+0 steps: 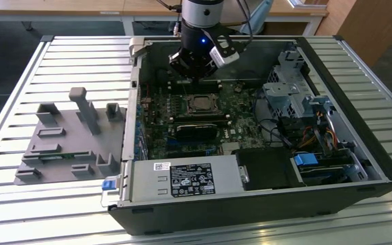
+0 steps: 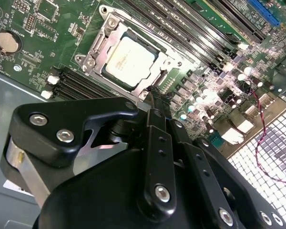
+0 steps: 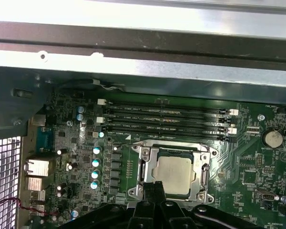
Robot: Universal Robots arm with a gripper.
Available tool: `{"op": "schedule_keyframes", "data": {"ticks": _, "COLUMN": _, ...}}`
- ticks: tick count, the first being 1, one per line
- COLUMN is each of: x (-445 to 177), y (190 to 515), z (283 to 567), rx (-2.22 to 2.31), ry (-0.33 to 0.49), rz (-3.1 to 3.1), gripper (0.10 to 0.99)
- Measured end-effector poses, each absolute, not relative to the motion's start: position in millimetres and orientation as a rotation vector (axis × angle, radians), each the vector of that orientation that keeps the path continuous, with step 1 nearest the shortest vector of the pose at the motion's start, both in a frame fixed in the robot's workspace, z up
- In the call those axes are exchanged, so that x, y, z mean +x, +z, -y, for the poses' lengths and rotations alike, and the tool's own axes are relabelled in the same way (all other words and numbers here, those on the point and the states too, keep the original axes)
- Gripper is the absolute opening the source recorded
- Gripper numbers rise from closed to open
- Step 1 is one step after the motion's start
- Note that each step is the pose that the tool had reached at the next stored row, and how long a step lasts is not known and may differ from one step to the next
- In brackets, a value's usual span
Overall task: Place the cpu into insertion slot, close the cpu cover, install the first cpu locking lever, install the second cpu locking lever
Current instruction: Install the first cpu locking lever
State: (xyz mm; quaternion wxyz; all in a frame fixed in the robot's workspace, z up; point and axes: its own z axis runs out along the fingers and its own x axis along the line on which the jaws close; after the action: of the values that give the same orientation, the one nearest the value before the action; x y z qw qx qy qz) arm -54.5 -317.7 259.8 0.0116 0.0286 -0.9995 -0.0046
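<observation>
Gripper (image 3: pixel 152 185), fingers drawn narrow together, is standing at the cpu cover (image 3: pixel 203 176) edge, the cpu (image 3: pixel 174 174) lying just ahead in the insertion slot (image 3: pixel 136 191), memory slots (image 3: pixel 164 119) running beyond.

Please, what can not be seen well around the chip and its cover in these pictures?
- First wrist view: the tool hides the near edge of the cover, so how it is latched there is hidden.
- Second wrist view: the tool's body blocks the same edge beside the chip.
- Exterior view: the chip is too small to judge the cover's state.
</observation>
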Motion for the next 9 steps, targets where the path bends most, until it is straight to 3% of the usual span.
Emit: {"op": "schedule_keyframes", "data": {"ticks": 9, "x": -71.3, "y": 259.8, "z": 317.7, "rx": 0.089, "ry": -0.014, "rz": 3.118, "gripper": 0.118}}
